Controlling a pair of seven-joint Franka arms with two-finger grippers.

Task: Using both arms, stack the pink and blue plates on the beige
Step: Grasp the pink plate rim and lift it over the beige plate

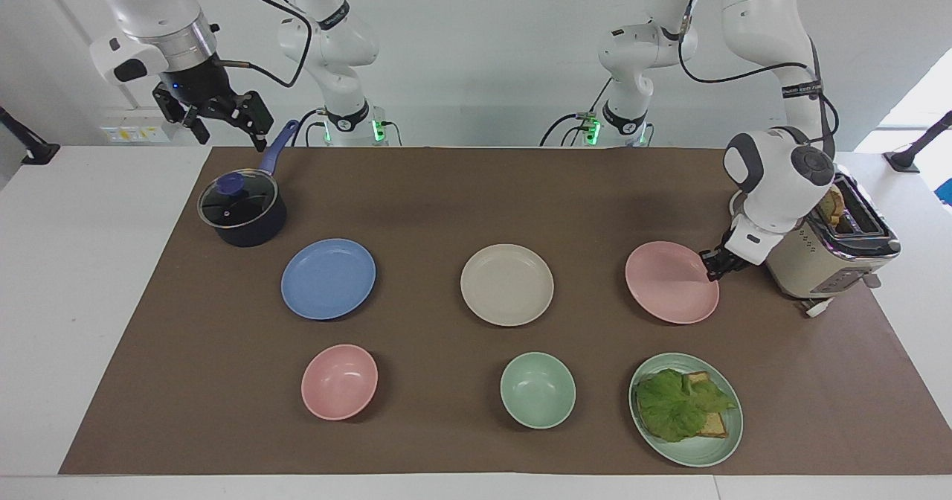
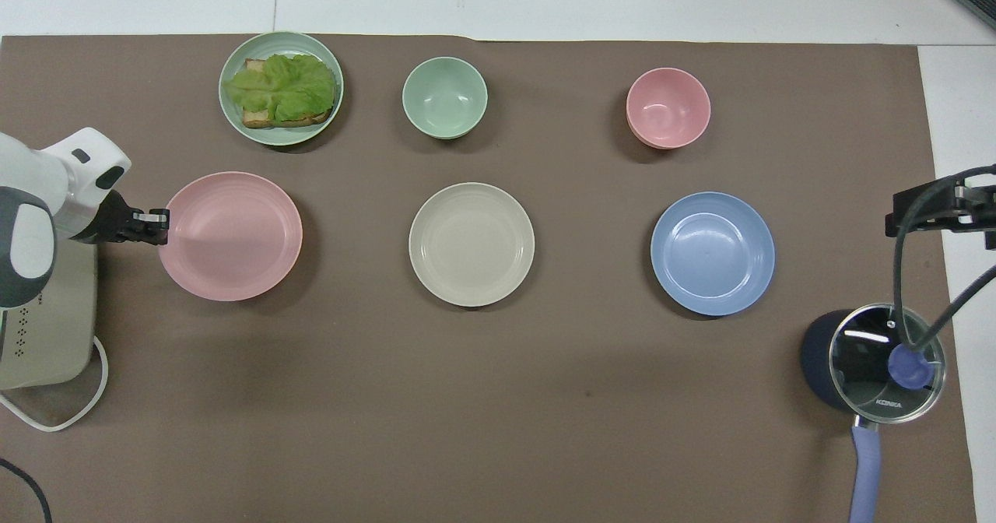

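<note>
My left gripper (image 1: 711,265) (image 2: 160,226) is shut on the rim of the pink plate (image 1: 669,283) (image 2: 233,235), at the edge nearest the toaster. The plate looks lifted a little off the mat. The beige plate (image 1: 506,285) (image 2: 471,243) lies flat at the middle of the mat. The blue plate (image 1: 328,278) (image 2: 713,253) lies beside it toward the right arm's end. My right gripper (image 1: 223,123) (image 2: 938,212) hangs open and holds nothing, high over the table by the pot, where the arm waits.
A lidded dark pot (image 1: 242,210) (image 2: 864,359) with a blue handle stands nearer to the robots than the blue plate. A toaster (image 1: 833,258) (image 2: 43,336) stands under the left arm. Farther out lie a pink bowl (image 1: 339,382), a green bowl (image 1: 537,390) and a green plate (image 1: 699,455) with lettuce and bread.
</note>
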